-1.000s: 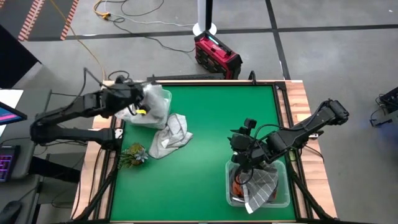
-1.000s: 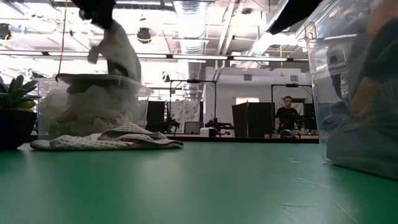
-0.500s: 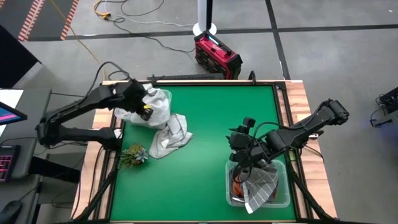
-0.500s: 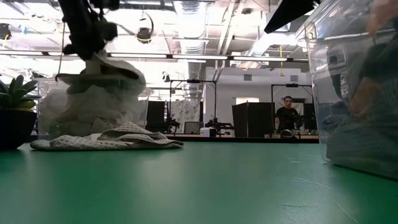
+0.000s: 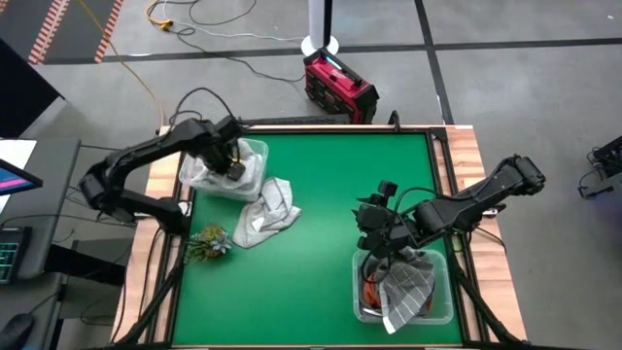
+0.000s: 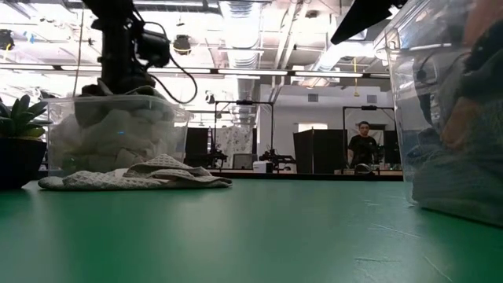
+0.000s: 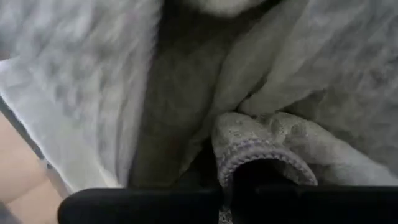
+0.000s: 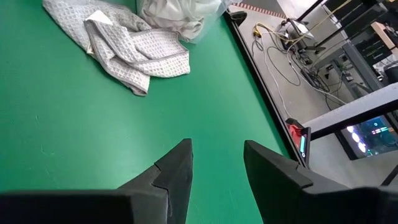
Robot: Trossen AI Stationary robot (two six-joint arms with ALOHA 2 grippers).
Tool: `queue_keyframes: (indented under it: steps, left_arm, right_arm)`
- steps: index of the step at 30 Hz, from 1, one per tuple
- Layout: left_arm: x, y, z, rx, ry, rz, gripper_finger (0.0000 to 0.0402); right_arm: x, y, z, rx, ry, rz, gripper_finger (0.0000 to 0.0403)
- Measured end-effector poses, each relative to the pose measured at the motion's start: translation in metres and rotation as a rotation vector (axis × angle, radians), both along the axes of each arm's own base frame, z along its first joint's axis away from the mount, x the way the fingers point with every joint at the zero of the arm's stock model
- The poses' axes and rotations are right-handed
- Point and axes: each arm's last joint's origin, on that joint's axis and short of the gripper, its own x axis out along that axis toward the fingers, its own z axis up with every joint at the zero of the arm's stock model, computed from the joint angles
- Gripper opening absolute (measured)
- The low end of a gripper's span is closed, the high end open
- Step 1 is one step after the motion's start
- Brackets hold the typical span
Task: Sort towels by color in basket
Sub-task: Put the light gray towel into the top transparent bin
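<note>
My left gripper [image 5: 233, 167] reaches down into the clear basket [image 5: 255, 151] at the table's far left corner, among white and light grey towels [image 7: 311, 74]; cloth fills the left wrist view. In the low view it [image 6: 118, 82] stands in the basket's top. A light grey waffle towel [image 5: 267, 212] lies crumpled on the table beside that basket. My right gripper [image 8: 217, 165] is open, hovering above the far rim of the second clear basket [image 5: 442, 311], which holds a grey checked towel [image 5: 408, 287] and a rust orange one [image 5: 367, 292].
A small green plant sprig [image 5: 209, 241] sits near the table's left edge, just near of the loose towel. The green tabletop [image 5: 321, 194] between the two baskets is bare but for that towel. A red case [image 5: 338, 86] and cables lie on the floor beyond the far edge.
My left gripper has moved right and down from above the left basket into it. The white towel that hung below it, lifted clear, first draped over the basket's top and now lies inside.
</note>
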Motion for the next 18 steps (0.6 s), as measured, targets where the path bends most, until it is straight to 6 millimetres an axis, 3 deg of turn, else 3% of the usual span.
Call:
queue_keyframes:
  steps: [5,18]
  left_arm:
    - [0.016,0.001,-0.016,0.012,0.111,-0.067,0.0018]
    - [0.039,-0.013,-0.028,0.085,0.223,-0.222,0.0156]
  right_arm:
    - [0.000,0.000,0.000,0.002,0.001,0.002,0.0179]
    - [-0.005,0.013,0.000,0.029,-0.017,0.035,0.0179]
